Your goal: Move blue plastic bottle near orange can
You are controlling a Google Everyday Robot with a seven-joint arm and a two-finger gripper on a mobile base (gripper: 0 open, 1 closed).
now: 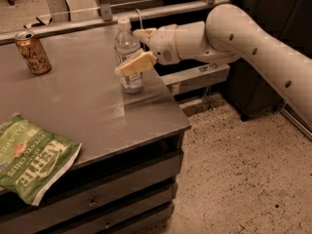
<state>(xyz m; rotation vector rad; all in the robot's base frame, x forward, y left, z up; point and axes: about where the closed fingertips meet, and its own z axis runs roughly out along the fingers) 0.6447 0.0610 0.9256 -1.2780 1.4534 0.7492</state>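
While my gripper [127, 51] reaches in from the right with its fingers [138, 62] spread wide either side of the blue plastic bottle [125, 45], that bottle stands upright at the upper middle of the frame, well apart from the orange can [32, 52] at upper left.
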